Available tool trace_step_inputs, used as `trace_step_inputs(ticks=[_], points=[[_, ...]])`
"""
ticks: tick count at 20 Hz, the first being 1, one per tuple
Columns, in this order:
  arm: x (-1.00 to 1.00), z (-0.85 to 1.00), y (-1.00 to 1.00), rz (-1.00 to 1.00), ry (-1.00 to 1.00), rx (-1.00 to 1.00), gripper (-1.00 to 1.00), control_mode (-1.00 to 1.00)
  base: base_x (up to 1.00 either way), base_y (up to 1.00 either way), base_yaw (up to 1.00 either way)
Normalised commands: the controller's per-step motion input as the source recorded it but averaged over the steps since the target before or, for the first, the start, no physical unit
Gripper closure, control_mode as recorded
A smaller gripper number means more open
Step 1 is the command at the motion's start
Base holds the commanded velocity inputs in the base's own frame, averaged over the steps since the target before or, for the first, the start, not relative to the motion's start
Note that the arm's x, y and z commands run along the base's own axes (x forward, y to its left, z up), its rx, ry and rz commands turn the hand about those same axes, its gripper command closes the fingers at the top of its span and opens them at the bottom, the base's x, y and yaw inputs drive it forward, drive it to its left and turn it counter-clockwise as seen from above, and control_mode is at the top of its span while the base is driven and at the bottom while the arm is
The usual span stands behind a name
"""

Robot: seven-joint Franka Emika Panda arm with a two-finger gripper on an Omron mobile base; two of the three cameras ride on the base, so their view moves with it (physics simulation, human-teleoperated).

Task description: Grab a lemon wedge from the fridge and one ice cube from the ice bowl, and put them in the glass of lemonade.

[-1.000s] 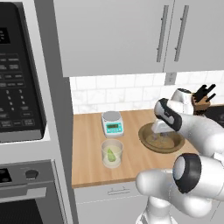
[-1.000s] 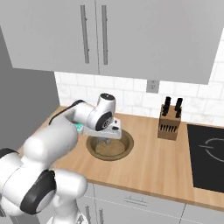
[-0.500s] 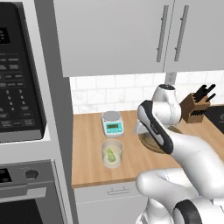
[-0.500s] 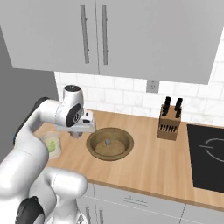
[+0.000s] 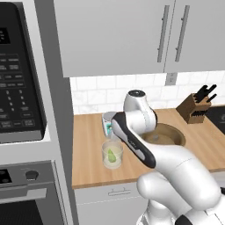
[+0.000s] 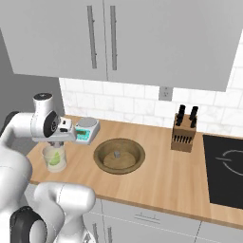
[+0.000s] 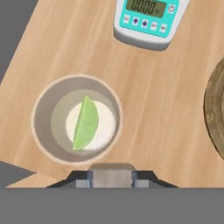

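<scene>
Currently the claw (image 7: 112, 178) hangs over the glass of lemonade (image 7: 76, 119), looking straight down into it. A pale grey block sits between the two fingertips (image 7: 83, 183) at the bottom of the hand view, so the claw is nearly together and clamped on what looks like the ice cube (image 7: 112, 174). Lemon wedge (image 7: 85, 124) is already inside the glass, lying tilted across the bottom, yellow-green. From the right base view the glass (image 6: 54, 158) stands near the front-left edge of the wooden table (image 6: 161, 180), with the hand directly above it. Ice bowl (image 6: 119, 155) is to the right of the glass, apart from it, with one small lump at its centre. White scale with green display (image 6: 85, 129) sits behind the glass, toward the tiled wall. Knife block (image 6: 184, 131) is further right, well apart from the bowl. In the left base view the arm's forearm crosses in front of the bowl (image 5: 165, 136), and the glass (image 5: 112, 154) shows just left of it.
</scene>
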Motion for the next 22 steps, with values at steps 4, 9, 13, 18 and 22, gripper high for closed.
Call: trace_step_inputs(ticks=[4, 9, 13, 18, 22], points=[[0.14, -0.15, 0.27, 0.0, 0.01, 0.0, 1.0, -1.0, 0.0, 0.0, 0.0], [0.0, -0.14, 0.12, 0.0, 0.01, 0.0, 1.0, -1.0, 0.0, 0.0, 0.0], [0.0, -0.04, 0.13, 0.0, 0.0, 0.0, 1.0, -1.0, 0.0, 0.0, 0.0], [0.01, -0.02, 0.09, 0.0, 0.0, 0.0, 1.0, -1.0, 0.0, 0.0, 0.0], [0.22, 0.0, 0.0, 0.0, 0.0, 0.0, 1.0, -1.0, 0.0, 0.0, 0.0]])
